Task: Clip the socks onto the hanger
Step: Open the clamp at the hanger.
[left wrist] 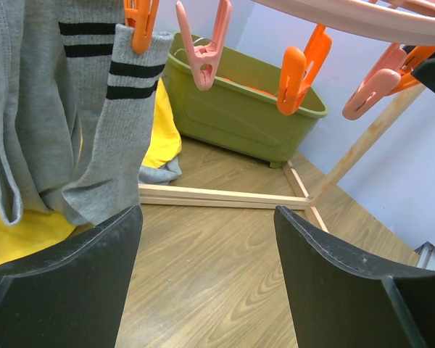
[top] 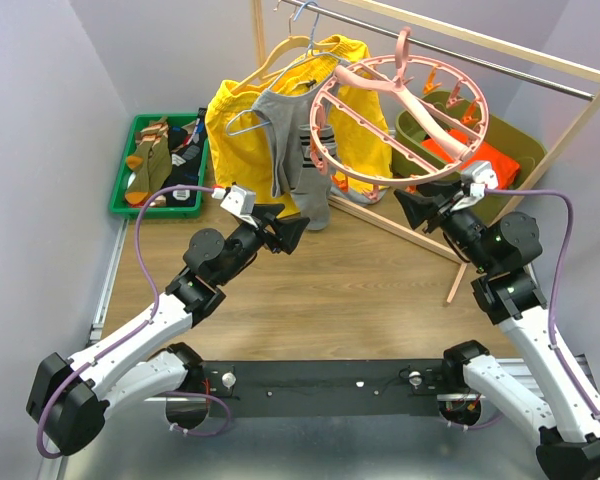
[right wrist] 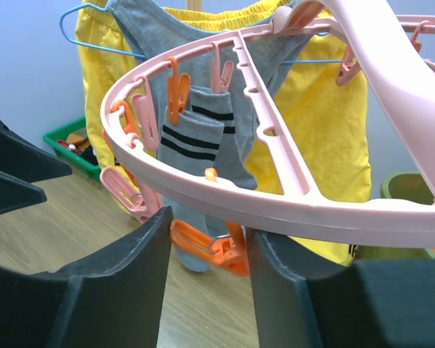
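Observation:
The pink round hanger [top: 420, 100] hangs from the rail, its rim [right wrist: 312, 210] just over my right gripper [right wrist: 206, 226]. That gripper [top: 412, 208] is closing on an orange clip [right wrist: 210, 250] under the rim, both fingers touching it. A grey sock with black stripes [left wrist: 116, 130] hangs from another orange clip [left wrist: 141, 25] on the ring's far side [right wrist: 196, 141]. My left gripper [left wrist: 206, 210] stands open and empty just beside and below that sock [top: 315, 195]. Olive-brown socks [top: 145, 150] and black ones [top: 185, 150] lie in the green tray [top: 120, 195].
A pair of yellow shorts [top: 230, 120] and a grey shirt [top: 280, 110] hang on thin hangers behind the ring. An olive bin [left wrist: 239, 109] sits at the back right. The wooden rack's base rails [left wrist: 217, 196] lie on the table beneath the hanger.

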### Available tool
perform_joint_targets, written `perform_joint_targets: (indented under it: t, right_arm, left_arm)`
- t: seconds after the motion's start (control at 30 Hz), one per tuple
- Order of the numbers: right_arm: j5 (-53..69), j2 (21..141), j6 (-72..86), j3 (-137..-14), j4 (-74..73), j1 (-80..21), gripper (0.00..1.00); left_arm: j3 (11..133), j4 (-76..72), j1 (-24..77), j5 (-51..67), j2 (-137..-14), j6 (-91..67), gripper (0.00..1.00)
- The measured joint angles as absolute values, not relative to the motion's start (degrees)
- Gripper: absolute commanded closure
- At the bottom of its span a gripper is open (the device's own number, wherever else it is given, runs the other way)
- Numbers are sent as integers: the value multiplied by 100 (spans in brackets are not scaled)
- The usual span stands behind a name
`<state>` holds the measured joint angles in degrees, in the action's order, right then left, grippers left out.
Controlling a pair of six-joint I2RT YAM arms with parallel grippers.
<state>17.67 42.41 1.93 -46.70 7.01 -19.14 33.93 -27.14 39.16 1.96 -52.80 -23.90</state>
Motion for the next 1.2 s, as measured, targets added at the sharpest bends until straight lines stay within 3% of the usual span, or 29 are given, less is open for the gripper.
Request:
perform_joint_targets:
  t: [0.3, 0.67, 0.9, 1.2]
  right_arm:
    - [1765, 4248, 242, -4668, 760, -1914, 65]
    - [1697, 4278, 746, -4672, 733, -1918, 87]
    - [1542, 4324, 1396, -4674, 633, -1918, 91]
    - [1173, 4322, 2436, -4685, 412, -1918, 91]
  left_arm:
    - [3393, -2703, 3916, 196, -5275, -2390, 18]
    - [3393, -2672, 3918, 196, -5238, -2392, 18]
    - [3393, -2657, 4071, 200, -5247, -2405, 17]
    - [3887, -3111, 5365, 56, -6066, -1964, 16]
